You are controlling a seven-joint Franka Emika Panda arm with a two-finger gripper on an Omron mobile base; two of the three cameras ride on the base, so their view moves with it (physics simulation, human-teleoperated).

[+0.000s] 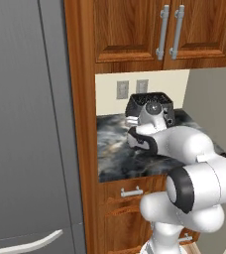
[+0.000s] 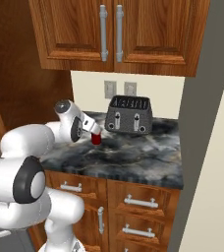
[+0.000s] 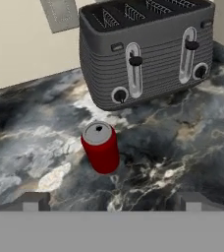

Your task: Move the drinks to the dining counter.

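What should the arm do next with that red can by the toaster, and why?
Probably ease the open gripper forward and down until its fingertips sit on either side of the red can, then close. The can stands upright on the marbled worktop, just ahead of the gripper and apart from the toaster, with nothing yet held.

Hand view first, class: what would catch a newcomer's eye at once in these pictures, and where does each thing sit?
The red can stands upright on the dark marbled worktop, bright against the stone, directly ahead of the open gripper. Behind it, against the cream wall, sits the black toaster with its slots and levers. In the right base view the white arm reaches over the worktop toward the can.
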